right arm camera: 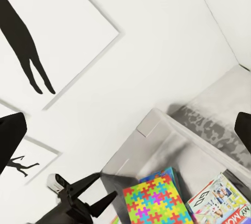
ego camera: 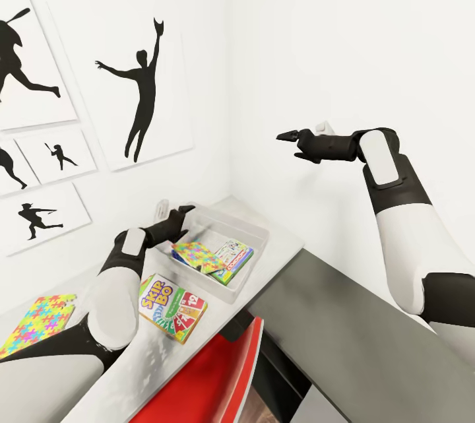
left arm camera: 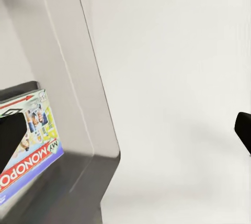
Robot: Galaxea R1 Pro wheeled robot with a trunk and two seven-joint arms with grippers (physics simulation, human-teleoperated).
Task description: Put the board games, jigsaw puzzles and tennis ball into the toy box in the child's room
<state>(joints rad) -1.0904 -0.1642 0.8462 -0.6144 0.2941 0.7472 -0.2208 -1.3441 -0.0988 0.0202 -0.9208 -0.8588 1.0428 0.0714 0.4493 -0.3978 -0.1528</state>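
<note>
The left gripper (ego camera: 173, 214) hovers open and empty over the far-left rim of the clear toy box (ego camera: 254, 230) on the grey worktop (ego camera: 280, 258). Just below its fingers, inside the box, a jigsaw puzzle (ego camera: 195, 254) leans on a Monopoly board game (ego camera: 232, 258). Behind that gripper, beside the left forearm, a Skip-Bo game (ego camera: 172, 308) lies flat on the worktop, with a second jigsaw puzzle (ego camera: 36, 323) on the forearm's other side. The right gripper (ego camera: 293, 136) is raised well above the box, its fingers spread, holding nothing
</note>
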